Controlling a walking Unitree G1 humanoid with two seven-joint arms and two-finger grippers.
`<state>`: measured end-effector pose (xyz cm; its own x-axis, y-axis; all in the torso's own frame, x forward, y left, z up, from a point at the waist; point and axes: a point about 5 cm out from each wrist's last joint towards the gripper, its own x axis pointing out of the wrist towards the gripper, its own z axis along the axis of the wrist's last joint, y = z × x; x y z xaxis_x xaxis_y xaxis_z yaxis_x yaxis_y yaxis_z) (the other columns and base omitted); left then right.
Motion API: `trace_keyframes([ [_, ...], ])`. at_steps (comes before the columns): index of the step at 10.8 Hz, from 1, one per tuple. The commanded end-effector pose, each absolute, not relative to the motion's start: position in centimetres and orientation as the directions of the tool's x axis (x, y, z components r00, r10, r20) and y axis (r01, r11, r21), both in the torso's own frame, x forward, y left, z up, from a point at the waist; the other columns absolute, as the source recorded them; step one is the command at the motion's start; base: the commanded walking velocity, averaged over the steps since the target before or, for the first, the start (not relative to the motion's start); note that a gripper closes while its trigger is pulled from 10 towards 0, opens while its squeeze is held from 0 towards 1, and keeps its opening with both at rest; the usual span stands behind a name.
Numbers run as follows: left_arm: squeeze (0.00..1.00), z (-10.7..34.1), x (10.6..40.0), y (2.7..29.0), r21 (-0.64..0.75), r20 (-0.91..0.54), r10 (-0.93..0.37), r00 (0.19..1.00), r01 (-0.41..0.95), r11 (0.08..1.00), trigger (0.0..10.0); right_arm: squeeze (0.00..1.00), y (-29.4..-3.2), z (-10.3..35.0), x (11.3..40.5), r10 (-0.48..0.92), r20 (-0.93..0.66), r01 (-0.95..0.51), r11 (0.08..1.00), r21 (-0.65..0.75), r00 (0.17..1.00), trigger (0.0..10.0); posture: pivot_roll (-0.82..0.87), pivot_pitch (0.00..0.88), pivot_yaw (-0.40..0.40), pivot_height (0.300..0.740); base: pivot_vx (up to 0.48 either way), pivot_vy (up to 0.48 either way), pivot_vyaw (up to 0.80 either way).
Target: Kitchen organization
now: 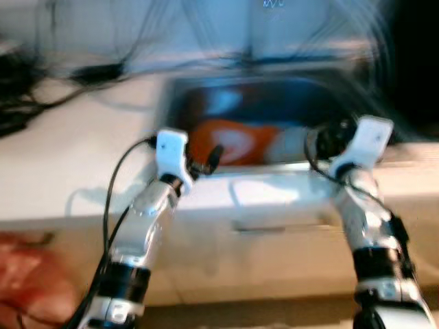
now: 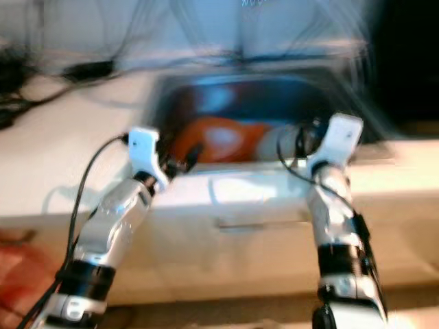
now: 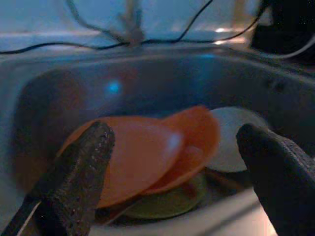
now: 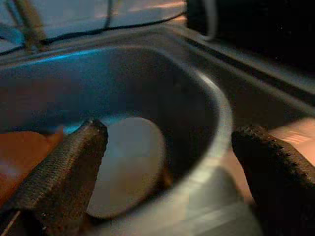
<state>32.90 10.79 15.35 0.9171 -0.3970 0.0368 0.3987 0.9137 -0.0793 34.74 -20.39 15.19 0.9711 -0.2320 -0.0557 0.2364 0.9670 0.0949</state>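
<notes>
A steel sink (image 1: 180, 103) is set in the white counter before me. Orange plates (image 1: 230, 140) lie stacked in it, with a white plate (image 1: 291, 142) to their right and a greenish dish (image 3: 162, 206) under them. My left gripper (image 1: 206, 163) hovers open at the sink's front rim, facing the orange plates (image 3: 142, 152). My right gripper (image 1: 322, 140) is open over the front right corner, facing the white plate (image 4: 130, 162). Neither holds anything.
The white counter (image 1: 62, 157) spreads to the left with black cables (image 1: 41, 89) at its back. A drawer front with a handle (image 1: 257, 228) lies below the sink. Something reddish (image 1: 27, 274) shows blurred at the lower left. Dark space stands at the right.
</notes>
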Motion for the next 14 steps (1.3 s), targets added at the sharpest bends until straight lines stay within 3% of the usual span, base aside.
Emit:
trace_keyframes([
  [1, 0.0, 15.4, 32.9, 11.1, -0.074, 0.038, -0.382, 0.923, 0.384, 0.92, 10.0, 0.0, -20.0, 15.2, 34.8, -0.218, -0.066, 0.223, 0.971, 0.084, 0.974, 10.0, 0.1, 0.056, 0.103, 0.74, 0.0, -0.289, 0.0],
  [6, 0.0, 15.6, 33.1, 12.4, -0.018, 0.05, -0.268, 0.962, 0.27, 0.963, 10.0, 0.0, -18.4, 15.9, 34.8, -0.088, -0.012, 0.088, 0.993, 0.077, 0.996, 10.0, 0.1, 0.056, 0.104, 0.74, 0.0, 0.0, 0.1],
  [9, 0.0, 15.4, 33.2, 12.1, 0.012, 0.041, -0.255, 0.966, 0.255, 0.967, 10.0, 0.0, -18.2, 15.9, 34.8, -0.073, -0.012, 0.074, 0.994, 0.086, 0.997, 10.0, 0.1, 0.056, 0.106, 0.74, -0.284, 0.0, 0.73],
  [14, 0.0, 15.5, 33.5, 12.4, 0.009, 0.049, -0.252, 0.966, 0.252, 0.968, 10.0, 0.0, -18.0, 16.0, 34.9, -0.071, -0.01, 0.071, 0.992, 0.1, 0.997, 10.0, 0.11, 0.054, 0.108, 0.74, 0.0, 0.0, 0.0],
])
